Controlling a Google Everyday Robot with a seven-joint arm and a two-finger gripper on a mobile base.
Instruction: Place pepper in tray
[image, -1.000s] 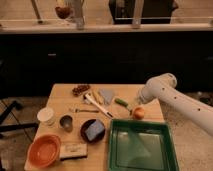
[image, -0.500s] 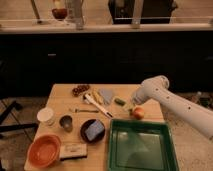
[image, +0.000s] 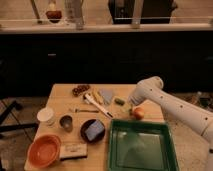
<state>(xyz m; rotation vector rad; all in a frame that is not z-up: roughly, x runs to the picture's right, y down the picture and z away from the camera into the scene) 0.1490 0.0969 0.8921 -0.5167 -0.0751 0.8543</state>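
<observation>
The green tray sits nearest, at the front right corner of the counter, and nothing lies in it. To its left are an orange bowl and a pale block, perhaps a sponge. Behind those stand a dark bowl, a small metal cup and a white cup.

Just past the tray's far rim rests a round orange ball. The end effector hangs low beside it, at the end of the white arm. I cannot tell whether it is wide, narrow or holding anything. The pepper lies on the counter just to the left of it, apparently not lifted.

The main risk is this crowding. The ball is so close that a descent onto the pepper could nudge it and roll it into the tray or off the counter edge. The pepper is slim and looks glossy, so a closure off its middle could squirt it sideways toward the white-handled utensil or the grey-blue cloth behind it. The grasp could also close on the wrong thing.

Even with a sound grasp, a low carry could catch the tray's raised rim and knock the pepper loose short of it. Farthest back, a dark clustered item lies well away from all of this.
</observation>
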